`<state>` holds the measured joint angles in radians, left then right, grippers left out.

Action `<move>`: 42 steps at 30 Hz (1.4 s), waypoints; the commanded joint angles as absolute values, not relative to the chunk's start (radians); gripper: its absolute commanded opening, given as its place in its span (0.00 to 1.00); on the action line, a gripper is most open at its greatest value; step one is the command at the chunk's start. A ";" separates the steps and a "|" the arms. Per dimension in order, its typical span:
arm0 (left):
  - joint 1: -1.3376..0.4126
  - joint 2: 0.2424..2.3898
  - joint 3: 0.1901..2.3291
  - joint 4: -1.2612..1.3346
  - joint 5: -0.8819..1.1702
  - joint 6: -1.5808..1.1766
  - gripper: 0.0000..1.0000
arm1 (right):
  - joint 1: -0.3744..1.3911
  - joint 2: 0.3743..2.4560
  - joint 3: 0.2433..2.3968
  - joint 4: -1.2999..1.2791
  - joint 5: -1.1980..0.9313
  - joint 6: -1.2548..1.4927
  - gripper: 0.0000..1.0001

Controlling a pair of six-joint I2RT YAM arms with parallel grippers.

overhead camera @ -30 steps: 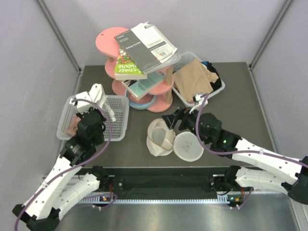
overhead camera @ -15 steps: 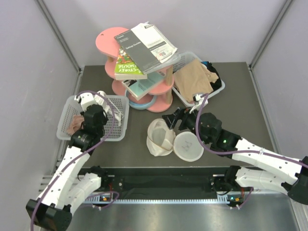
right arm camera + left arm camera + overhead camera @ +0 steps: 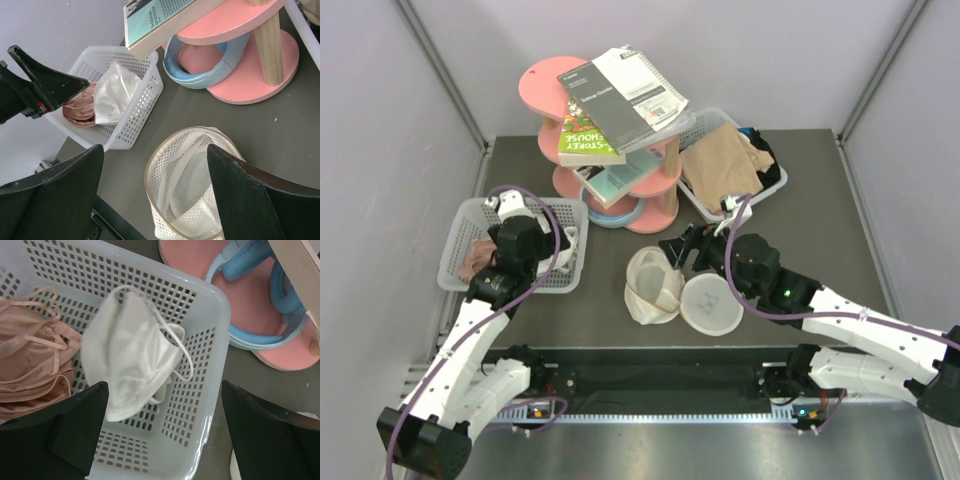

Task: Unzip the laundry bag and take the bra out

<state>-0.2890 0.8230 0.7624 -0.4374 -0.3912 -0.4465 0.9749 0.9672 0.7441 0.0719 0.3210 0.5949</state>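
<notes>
2 pincers stand spread, neither pinching anything. Below the left pincer (image 3: 163, 386), between its black fingers, the soft off-white fabric bra (image 3: 131, 371) sits inside the white plastic mesh basket (image 3: 218, 335), just beside a pinkish-brown fabric bundle (image 3: 27, 365) on that pincer's left. The right pincer (image 3: 154, 150) hovers over the round cream-white mesh laundry bag (image 3: 186, 182), which lies unzipped and gaping on the dark counter (image 3: 260, 130). Beyond this pincer stands a pink round shelf stand (image 3: 235, 85).
</notes>
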 commanded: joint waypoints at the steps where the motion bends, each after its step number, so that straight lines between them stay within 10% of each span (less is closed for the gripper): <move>1: -0.284 0.808 0.781 -0.434 -0.301 -0.446 0.99 | 0.960 0.956 0.739 0.051 0.325 0.595 0.84; 30: -0.258 0.951 0.979 -0.439 0.038 -0.219 0.99 | 0.604 1.075 0.575 -0.592 0.278 0.706 0.79; 42: -0.250 0.943 0.933 -0.431 0.038 -0.219 0.99 | 0.603 1.169 0.598 -0.658 0.230 0.695 0.62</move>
